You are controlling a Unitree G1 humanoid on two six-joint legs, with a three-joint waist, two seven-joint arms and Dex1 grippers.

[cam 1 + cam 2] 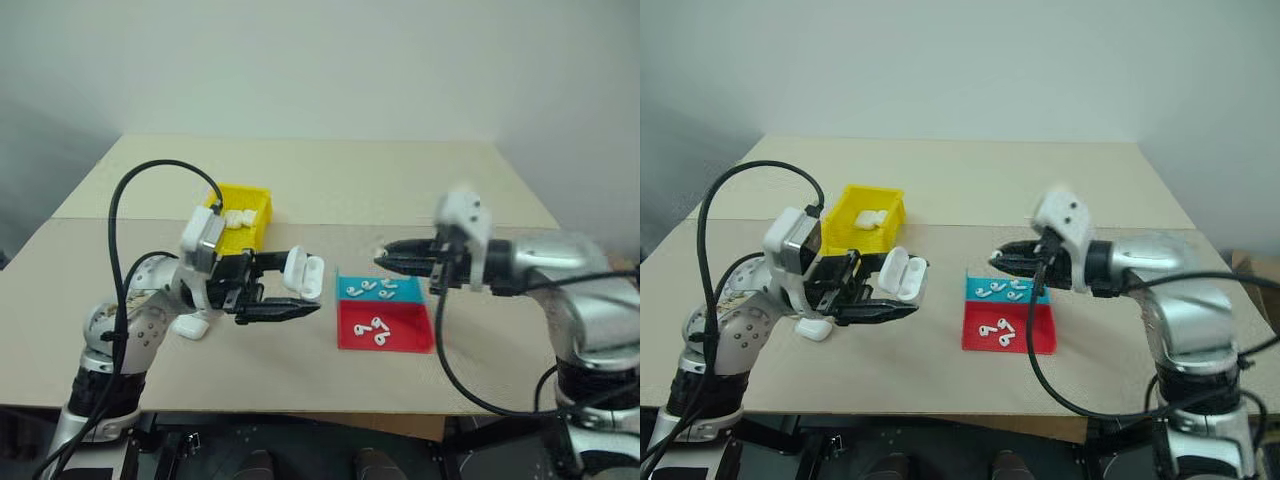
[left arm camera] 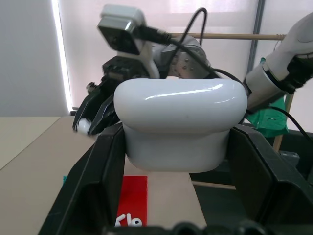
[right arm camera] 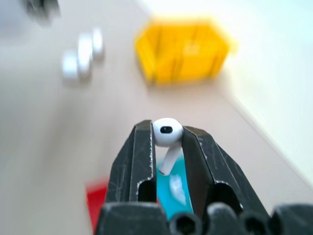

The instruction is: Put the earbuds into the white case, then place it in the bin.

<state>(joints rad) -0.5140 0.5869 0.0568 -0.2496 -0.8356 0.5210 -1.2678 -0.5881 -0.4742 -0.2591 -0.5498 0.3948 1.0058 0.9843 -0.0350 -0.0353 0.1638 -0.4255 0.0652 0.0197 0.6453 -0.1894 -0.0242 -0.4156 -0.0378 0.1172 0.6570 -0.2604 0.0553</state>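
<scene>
The left gripper (image 1: 300, 291) clamped the open white case (image 1: 303, 273); right fingers (image 3: 139, 156) pinched an earbud (image 3: 167, 133), not yet inserted. The bin (image 1: 247, 214) at eleven o'clock awaited.

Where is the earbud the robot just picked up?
The earbud sits pinched between the right hand's fingertips, raised above the blue tray and pointing toward the open white case in the left hand.

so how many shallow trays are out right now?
2: the blue tray and the red tray, edge to edge, blue behind red. None looks hidden.
</scene>
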